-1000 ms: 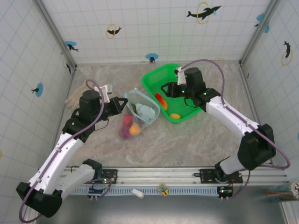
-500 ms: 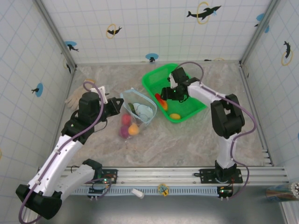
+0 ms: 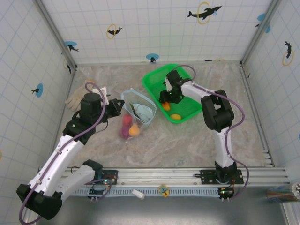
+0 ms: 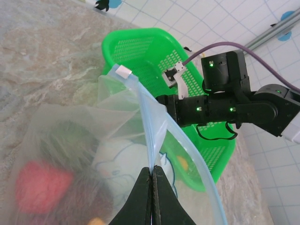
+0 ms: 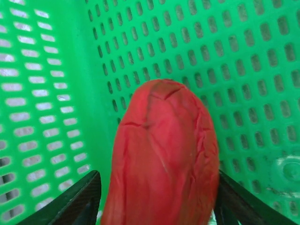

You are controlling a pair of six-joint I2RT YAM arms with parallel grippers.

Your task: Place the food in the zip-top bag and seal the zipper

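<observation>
A: Right wrist view: the right gripper (image 5: 159, 206) is inside the green basket (image 5: 47, 70), with its jaws on both sides of a red food piece (image 5: 161, 150). Whether they press it, one cannot tell.

B: And the left gripper (image 4: 151, 187)?

A: Its jaws are closed on the zipper (image 4: 143, 112) of the zip-top bag (image 4: 70, 154), just beside the basket. Some food (image 3: 129, 126) lies in the bag, and a yellow piece (image 3: 175, 116) lies in the basket.
</observation>
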